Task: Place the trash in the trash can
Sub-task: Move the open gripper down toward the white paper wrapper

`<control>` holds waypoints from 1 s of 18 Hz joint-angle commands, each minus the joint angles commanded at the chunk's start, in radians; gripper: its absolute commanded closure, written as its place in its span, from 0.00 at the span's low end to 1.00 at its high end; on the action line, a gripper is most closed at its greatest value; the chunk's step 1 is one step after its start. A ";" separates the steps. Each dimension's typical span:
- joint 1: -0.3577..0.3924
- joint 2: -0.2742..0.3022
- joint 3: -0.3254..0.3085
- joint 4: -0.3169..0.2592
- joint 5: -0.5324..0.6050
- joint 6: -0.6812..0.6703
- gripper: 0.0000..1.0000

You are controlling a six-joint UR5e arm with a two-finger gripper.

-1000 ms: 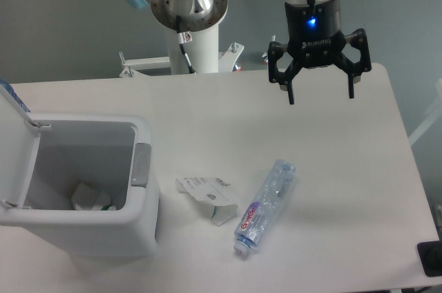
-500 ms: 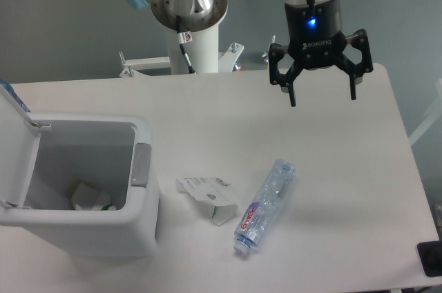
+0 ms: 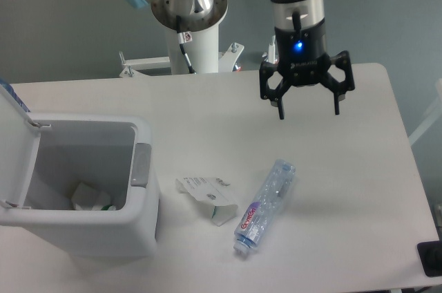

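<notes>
A: Where's the hand (image 3: 307,105) just now?

B: Up above the desk (image 3: 359,168), toward the back edge and a bit right of the middle. Its fingers are spread wide and there's nothing between them. It hangs pointing down at a tilt, which I'd take as the pose for dropping onto something lying flat.

A: And the trash?

B: Two pieces out on the desk, both near the front edge. The crushed clear bottle (image 3: 266,204) lies on its side at a slant, cap end toward the front edge, red-pink label facing up. The flattened white carton (image 3: 208,195) sits just left of it, between the bottle and the trash can (image 3: 79,193). The two are close but look apart.

A: The can's ready?

B: It stands at the front left corner with its lid (image 3: 14,141) flipped up and back on the left side, so the mouth is open toward the ceiling. The grey latch tab (image 3: 141,164) is on the rim facing the carton. Something white already lies at the bottom (image 3: 90,197).

A: So which piece first?

B: My guess is the bottle: it's the nearer of the two, almost straight toward the front edge from the hand. Wide fingers make sense for it too, but they'd want to close across its narrow width, not along its length, and the slant means the wrist may need turning. The carton is thin and flat against the desk, so it looks the harder pick.
</notes>
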 joint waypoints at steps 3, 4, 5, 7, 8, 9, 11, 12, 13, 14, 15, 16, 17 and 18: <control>-0.006 -0.034 0.002 0.002 -0.040 0.102 0.00; -0.006 -0.047 0.002 0.002 -0.064 0.182 0.00; -0.005 -0.064 0.002 0.000 -0.095 0.284 0.00; -0.003 -0.109 0.002 -0.002 -0.137 0.459 0.00; -0.002 -0.129 0.005 0.000 -0.158 0.512 0.00; 0.001 -0.149 0.009 0.000 -0.195 0.550 0.00; 0.000 -0.195 0.023 -0.003 -0.252 0.598 0.00; -0.005 -0.218 0.026 -0.002 -0.253 0.598 0.00; -0.012 -0.238 0.032 0.000 -0.255 0.598 0.00; -0.026 -0.256 0.032 0.000 -0.253 0.597 0.00; -0.034 -0.268 0.032 0.002 -0.252 0.595 0.00; -0.037 -0.278 0.031 0.002 -0.250 0.597 0.00; -0.041 -0.285 0.028 0.006 -0.249 0.597 0.00; -0.043 -0.293 0.025 0.006 -0.244 0.600 0.00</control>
